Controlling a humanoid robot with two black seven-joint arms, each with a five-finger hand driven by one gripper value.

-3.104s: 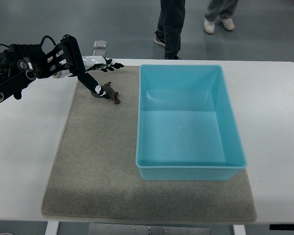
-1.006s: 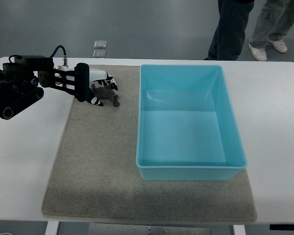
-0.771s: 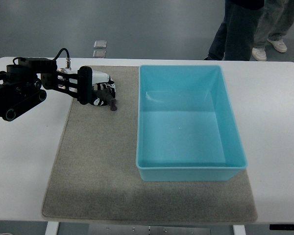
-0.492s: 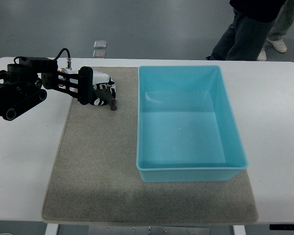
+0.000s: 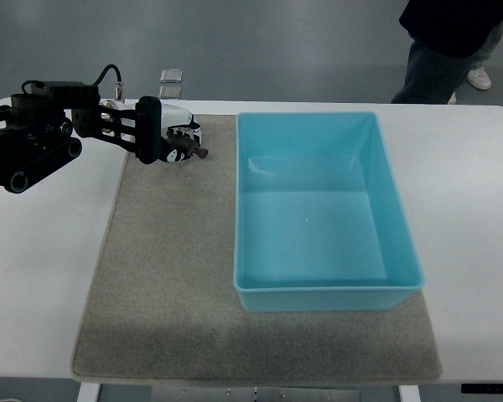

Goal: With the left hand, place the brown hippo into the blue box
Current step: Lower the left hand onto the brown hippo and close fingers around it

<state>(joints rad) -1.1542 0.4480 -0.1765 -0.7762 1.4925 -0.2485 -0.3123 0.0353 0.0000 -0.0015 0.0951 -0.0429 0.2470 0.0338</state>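
Brown hippo (image 5: pixel 187 152), just one, gripped by left robot hand (image 5: pixel 174 141); one blue box (image 5: pixel 322 295).

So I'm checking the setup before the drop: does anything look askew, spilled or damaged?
Nothing stands out. The blue box sits upright and empty on the grey mat, which lies flat. The left hand is closed on the brown hippo near the mat's far left corner.
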